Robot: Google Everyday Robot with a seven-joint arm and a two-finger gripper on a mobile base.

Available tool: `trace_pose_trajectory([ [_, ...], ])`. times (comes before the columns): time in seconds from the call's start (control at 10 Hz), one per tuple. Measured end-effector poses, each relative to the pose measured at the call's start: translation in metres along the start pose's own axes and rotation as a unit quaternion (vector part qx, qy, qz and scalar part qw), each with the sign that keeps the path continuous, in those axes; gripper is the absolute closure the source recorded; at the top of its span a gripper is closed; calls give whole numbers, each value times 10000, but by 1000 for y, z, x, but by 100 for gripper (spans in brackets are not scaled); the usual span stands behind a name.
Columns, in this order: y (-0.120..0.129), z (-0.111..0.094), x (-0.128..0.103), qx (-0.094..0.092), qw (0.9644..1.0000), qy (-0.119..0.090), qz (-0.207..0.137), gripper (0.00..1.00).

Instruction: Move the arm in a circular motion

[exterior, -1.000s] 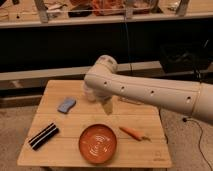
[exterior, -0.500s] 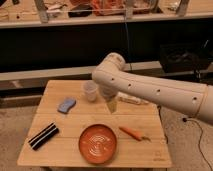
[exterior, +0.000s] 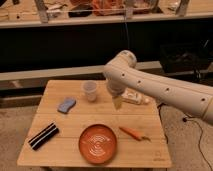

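Gripper (exterior: 117,103): over bench (exterior: 70,125) near cup (exterior: 90,91); state we cannot tell
Arm (exterior: 160,88): we advise circling level, clear of cup

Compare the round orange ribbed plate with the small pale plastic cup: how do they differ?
The plate is wide and shallow, at the front of the wooden table; the cup is narrow and taller, at the back. Both sit upright. The gripper hangs beside the cup.
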Motion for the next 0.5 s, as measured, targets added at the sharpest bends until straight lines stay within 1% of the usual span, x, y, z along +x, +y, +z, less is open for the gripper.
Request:
trace_pose_trajectory([
  [0.2,-1,2,13,1,9998,-79,165,20],
  [0.4,-5,4,26,14,9996,-76,289,20],
  [0.5,2,1,42,-7,9991,-57,425,20],
])
